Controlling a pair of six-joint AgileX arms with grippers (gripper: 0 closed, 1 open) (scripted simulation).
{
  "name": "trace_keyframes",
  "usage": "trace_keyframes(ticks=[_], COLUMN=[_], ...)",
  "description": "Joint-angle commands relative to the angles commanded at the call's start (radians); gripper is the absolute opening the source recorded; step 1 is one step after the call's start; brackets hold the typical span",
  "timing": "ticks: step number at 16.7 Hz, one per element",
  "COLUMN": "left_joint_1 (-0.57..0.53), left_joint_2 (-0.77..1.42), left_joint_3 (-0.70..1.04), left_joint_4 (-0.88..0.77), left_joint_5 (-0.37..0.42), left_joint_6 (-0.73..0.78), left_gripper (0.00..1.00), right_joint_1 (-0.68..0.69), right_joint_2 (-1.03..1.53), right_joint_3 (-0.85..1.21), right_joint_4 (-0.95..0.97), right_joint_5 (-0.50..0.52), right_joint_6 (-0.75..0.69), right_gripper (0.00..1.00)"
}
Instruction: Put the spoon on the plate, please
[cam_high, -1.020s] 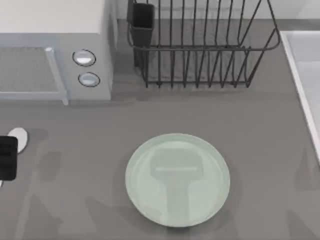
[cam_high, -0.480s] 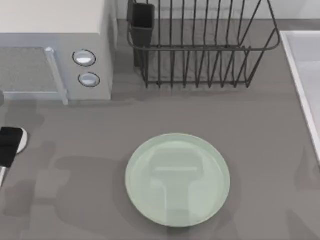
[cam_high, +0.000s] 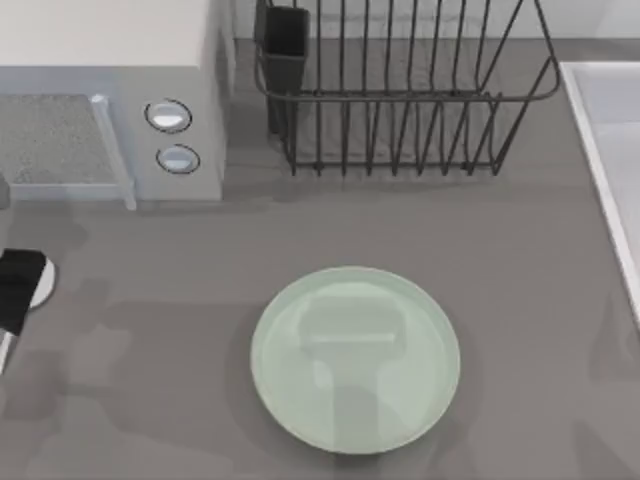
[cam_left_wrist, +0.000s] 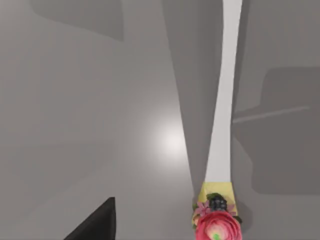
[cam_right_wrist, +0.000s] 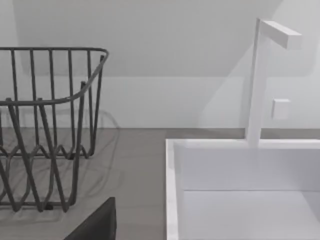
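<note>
Fingers (cam_left_wrist: 95, 226) of the left gripper (cam_high: 16, 288) seen as a dark block at the far left edge of the surface (cam_high: 520, 260) in the top view, sitting over the spoon (cam_high: 42, 284). Could not tell whether clenched on it or released. Showed as one dark tip beside the handle in the left wrist view, apart from it.

Found the spoon at that same left edge, well apart from the plate (cam_high: 300, 400). Caught a sliver of its white bowl peeking out just right of the gripper. Followed its long white handle in the left wrist view down to a yellow band and a pinkish-red, flower-like knob.

Saw the plate near the middle front of the surface, round, pale mint-green and glossy, with nothing but dim reflections on its face.

Noted a dark wire dish rack (cam_high: 400, 110) at the back, with a dark cup (cam_high: 285, 45) hung at its left corner. Noted a microwave (cam_high: 110, 100) at the back left, with two round dials on its front. Saw the white sink (cam_right_wrist: 240, 200) at the right edge, with a white tap (cam_right_wrist: 257, 80) rising behind it in the right wrist view. Found open grey surface between spoon and plate.

Placed the right gripper (cam_right_wrist: 97, 225) facing the rack and the sink.
</note>
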Motion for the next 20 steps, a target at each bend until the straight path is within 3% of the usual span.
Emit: trace_keyframes(ticks=[4,11,16,20], left_joint_1=[0.003,0.009,0.009,0.009], left_joint_2=[0.034,0.184,0.197,0.197], left_joint_3=[-0.044,-0.211,-0.224,-0.224], left_joint_4=[0.073,0.397,0.419,0.419], left_joint_5=[0.0,0.0,0.0,0.0], left_joint_6=[-0.001,0.007,0.008,0.008], left_gripper=[1.0,1.0,1.0,0.7], right_joint_1=[0.0,0.0,0.0,0.0], right_joint_2=[0.0,0.0,0.0,0.0], right_joint_3=[0.0,0.0,0.0,0.0], right_joint_4=[0.0,0.0,0.0,0.0], right_joint_5=[0.0,0.0,0.0,0.0], right_joint_6=[0.0,0.0,0.0,0.0], right_gripper=[1.0,1.0,1.0,1.0])
